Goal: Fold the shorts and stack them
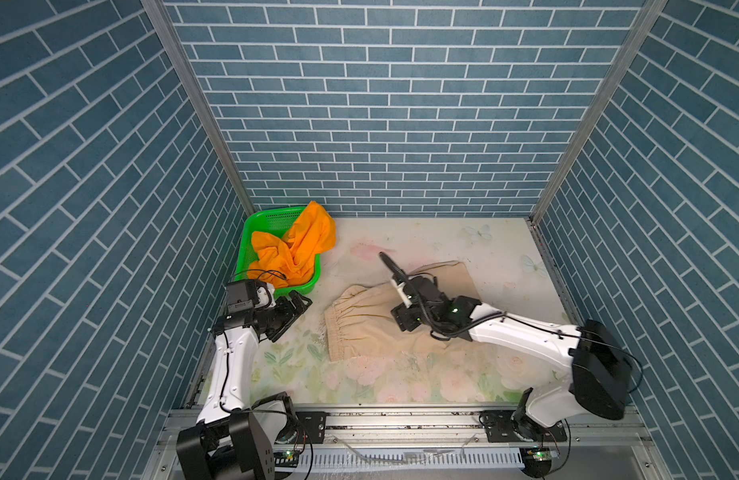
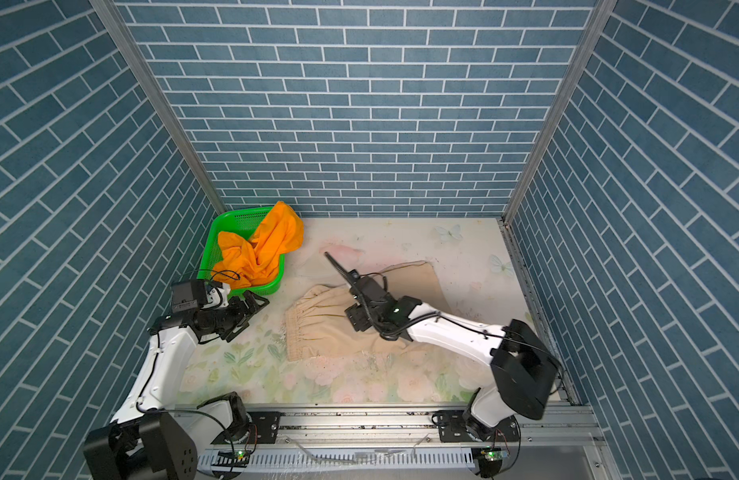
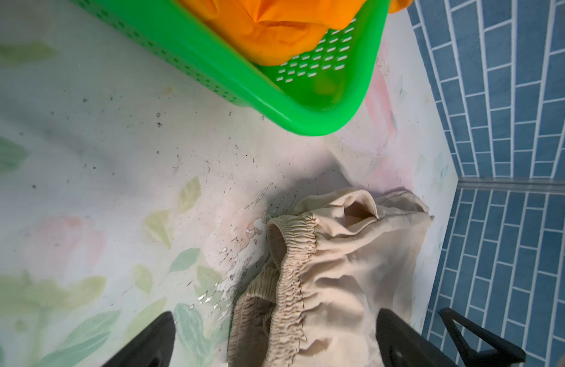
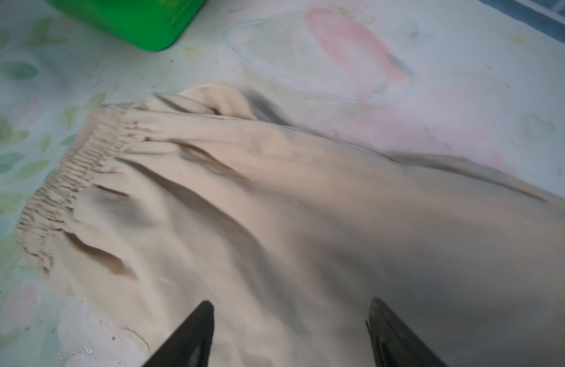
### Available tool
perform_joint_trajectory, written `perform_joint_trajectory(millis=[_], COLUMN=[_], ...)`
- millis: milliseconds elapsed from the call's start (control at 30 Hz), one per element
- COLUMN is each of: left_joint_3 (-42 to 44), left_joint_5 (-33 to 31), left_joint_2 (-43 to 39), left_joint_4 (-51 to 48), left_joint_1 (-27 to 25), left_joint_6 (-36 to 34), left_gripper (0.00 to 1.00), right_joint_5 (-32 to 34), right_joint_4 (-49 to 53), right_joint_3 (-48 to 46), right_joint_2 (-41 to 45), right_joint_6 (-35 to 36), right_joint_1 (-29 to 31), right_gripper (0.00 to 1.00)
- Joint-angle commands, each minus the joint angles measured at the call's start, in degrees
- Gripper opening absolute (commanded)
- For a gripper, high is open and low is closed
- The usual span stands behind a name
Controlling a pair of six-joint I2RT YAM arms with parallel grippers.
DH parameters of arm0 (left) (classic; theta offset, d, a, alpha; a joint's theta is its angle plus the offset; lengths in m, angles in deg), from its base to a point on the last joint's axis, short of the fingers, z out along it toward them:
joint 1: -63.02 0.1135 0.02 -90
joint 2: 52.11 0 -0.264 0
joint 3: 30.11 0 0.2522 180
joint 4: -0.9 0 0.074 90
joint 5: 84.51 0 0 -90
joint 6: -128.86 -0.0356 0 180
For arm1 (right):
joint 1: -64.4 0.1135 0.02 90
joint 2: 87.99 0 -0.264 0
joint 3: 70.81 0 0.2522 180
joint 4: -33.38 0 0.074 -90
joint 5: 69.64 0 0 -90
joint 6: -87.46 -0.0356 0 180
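The beige shorts lie spread on the table's middle, gathered waistband toward the left. The orange shorts are crumpled in the green basket, partly hanging over its back right rim. My left gripper stands open just in front of the basket, left of the waistband and holding nothing. My right gripper is open well above the beige cloth, nothing between its fingers. Its wrist hides the fingertips in both top views.
The green perforated basket sits in the back left corner. Blue brick-pattern walls close the table on three sides. A metal rail with both arm bases runs along the front edge.
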Motion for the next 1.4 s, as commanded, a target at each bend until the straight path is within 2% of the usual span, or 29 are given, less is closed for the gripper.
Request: perform_joint_trajectory(millis=[0,100,233,367,500,567,867,933,1033,1133,1233,1367], left_joint_3=[4.38,4.13,7.42,7.30,8.46,9.84,12.04,11.43,10.35,9.69,8.80,6.90], left_joint_5=[1.28,-1.98,1.24,0.30,-1.16,-0.72,1.31,1.62,1.98,2.00,2.16,1.14], left_joint_2=[1.04,6.43,12.82,16.64,18.25,19.78,24.03,23.72,22.48,20.60,18.53,14.19], left_joint_4=[13.99,18.13,31.75,33.86,35.88,39.82,46.04,46.09,44.82,42.99,40.28,34.39], left_joint_1=[-3.39,-8.83,-10.31,-12.95,-14.81,-15.49,-16.67,-16.67,-16.75,-16.75,-16.75,-17.22], left_joint_6=[6.67,6.23,10.45,10.13,10.00,10.60,11.74,11.83,12.00,11.83,11.59,11.55], left_gripper=[1.00,1.00,1.00,1.00,1.00,1.00,0.97,0.89,0.63,0.44,0.33,0.29], right_joint_5=[-3.31,-5.11,-5.91,-5.83,-5.97,-6.12,-7.97,-8.36,-8.81,-8.98,-9.46,-9.65], right_joint_4=[-3.51,-3.36,-1.81,-1.58,-2.63,-3.21,-4.63,-4.92,-5.67,-6.27,-6.44,-6.76], right_joint_3=[-6.54,-10.51,-13.12,-15.11,-16.31,-16.71,-16.90,-16.94,-17.05,-17.20,-17.15,-17.02], right_joint_2=[8.76,14.98,20.39,23.58,24.60,24.37,22.99,22.60,22.25,22.06,21.50,20.49], right_joint_6=[-7.76,-8.92,-9.80,-11.21,-12.07,-12.25,-12.08,-12.21,-12.38,-12.43,-12.34,-12.25], right_joint_1=[-3.61,-7.17,-9.35,-10.51,-11.21,-11.58,-12.67,-12.80,-13.02,-13.12,-13.15,-13.28], right_gripper=[0.78,0.78,0.78,0.78,0.78,0.78,0.78,0.78,0.78,0.78,0.78,0.78])
